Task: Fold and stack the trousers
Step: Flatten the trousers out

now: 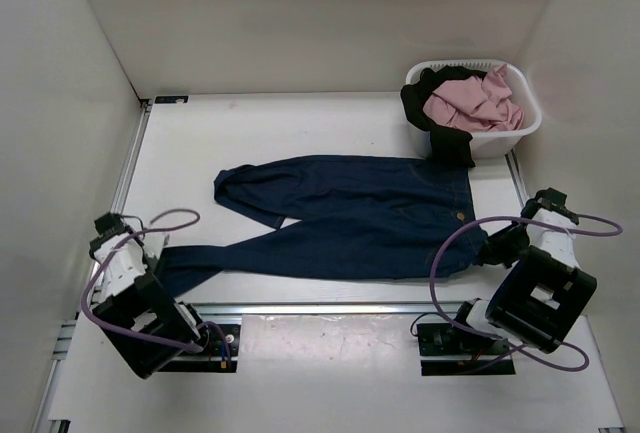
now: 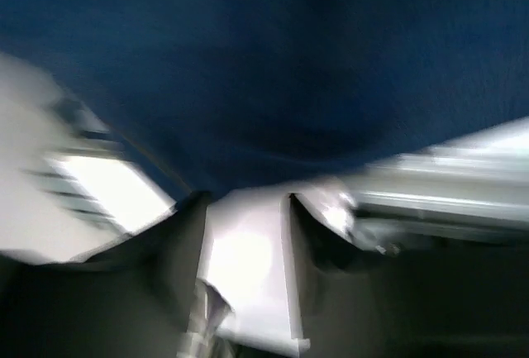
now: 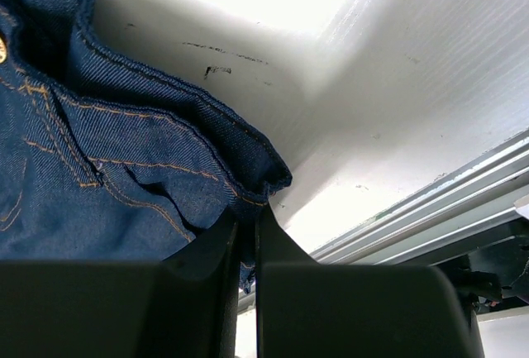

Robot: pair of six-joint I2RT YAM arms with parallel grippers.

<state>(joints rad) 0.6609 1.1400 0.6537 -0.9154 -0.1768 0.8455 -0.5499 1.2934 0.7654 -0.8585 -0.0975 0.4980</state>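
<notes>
Here, farthest from the white basket [image 1: 497, 141], the left fingers [image 2: 186, 230] stand apart at the cuff end of the trousers [image 1: 370, 218]. The wrist view is blurred, but a pale surface shows in the gap between them, and the denim lies just beyond their tips. The trousers lie flat on the counter [image 1: 300, 128], their legs splayed and pointing away from the basket and the waistband at the end next to it. The right fingers [image 3: 219, 255] are pressed together on the waistband corner farther from the basket, with a fold of denim pinched between them. In the basket sit a pink garment [image 1: 470, 103] and a black garment [image 1: 452, 138] that hangs over its rim toward the waistband.
</notes>
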